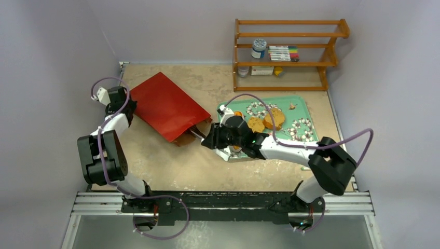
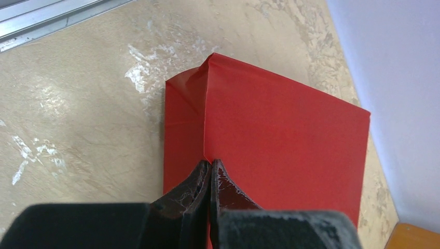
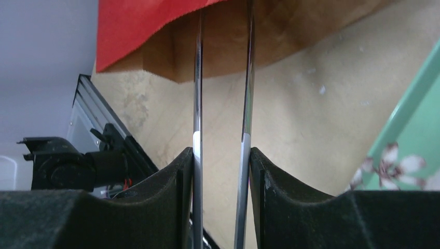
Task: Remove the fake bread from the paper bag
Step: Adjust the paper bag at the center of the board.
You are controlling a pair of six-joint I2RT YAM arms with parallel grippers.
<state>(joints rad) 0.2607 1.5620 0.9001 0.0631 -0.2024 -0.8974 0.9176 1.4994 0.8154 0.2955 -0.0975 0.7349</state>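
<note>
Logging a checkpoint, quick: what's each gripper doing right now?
Left gripper: shut on the paper bag, at its closed end.
Right gripper: shut on the metal tongs, which point at the bag's mouth.

Mottled beige table (image 1: 171, 166) with paper bag (image 1: 166, 106), floral tray (image 1: 298, 104), wooden rack (image 1: 288, 65)

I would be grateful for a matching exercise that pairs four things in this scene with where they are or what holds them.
Things: 1 paper bag; 2 metal tongs; 3 green tray; 4 wooden shelf.
States: A carries bread pieces; B stands at the table's far edge; C pinched by the left gripper; D held by the right gripper, reaching into the bag.
Pairs: 1-C; 2-D; 3-A; 4-B.
</note>
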